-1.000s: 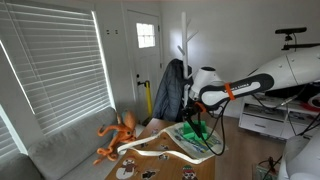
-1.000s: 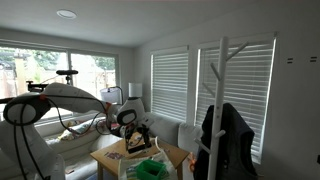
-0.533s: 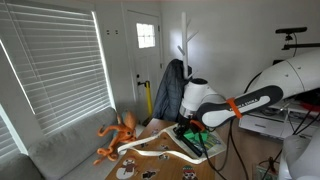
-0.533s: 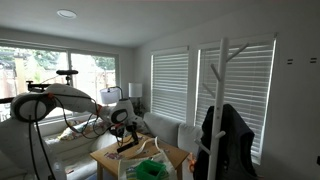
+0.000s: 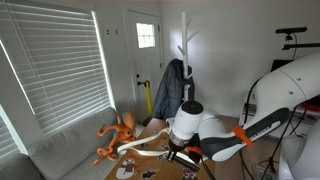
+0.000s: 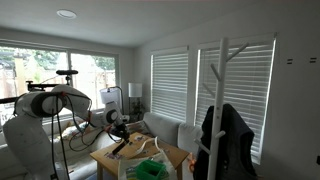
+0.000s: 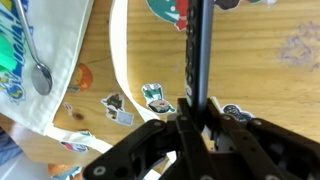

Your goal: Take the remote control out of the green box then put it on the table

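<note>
A slim black remote control ran vertically at top centre of the wrist view, gripped at its lower end, with the sticker-dotted light wooden table behind it. In an exterior view, the bright green box sat at bottom centre.

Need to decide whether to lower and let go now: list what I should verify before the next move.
1. Grip: ok. The claw is shut on the near end of the remote.
2. Remote out of the green box: ok. The box stands apart from the arm.
3. Landing spot: ok. The table shows wood and flat stickers beneath the remote.
4. White curved strip: ok. It lies beside the remote, not under it.
5. Spoon: ok. It is well off to the side.
6. Height above the table: cannot tell.
</note>
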`<action>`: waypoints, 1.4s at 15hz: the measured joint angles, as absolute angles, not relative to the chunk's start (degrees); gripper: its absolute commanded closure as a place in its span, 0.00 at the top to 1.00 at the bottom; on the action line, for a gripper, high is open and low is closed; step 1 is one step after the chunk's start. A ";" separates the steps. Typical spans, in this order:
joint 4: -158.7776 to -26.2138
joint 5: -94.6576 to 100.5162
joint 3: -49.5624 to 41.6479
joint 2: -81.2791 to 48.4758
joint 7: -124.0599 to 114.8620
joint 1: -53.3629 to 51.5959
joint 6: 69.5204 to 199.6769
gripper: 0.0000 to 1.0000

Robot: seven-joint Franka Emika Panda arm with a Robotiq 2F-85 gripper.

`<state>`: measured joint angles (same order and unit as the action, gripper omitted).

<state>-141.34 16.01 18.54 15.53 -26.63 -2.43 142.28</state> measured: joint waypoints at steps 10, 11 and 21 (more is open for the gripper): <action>-136.39 47.06 21.34 6.57 -28.09 -4.29 137.65 0.05; -136.02 48.40 21.14 6.08 -28.27 -4.86 136.85 0.05; -135.53 45.90 17.95 1.98 -29.93 -8.93 136.91 0.56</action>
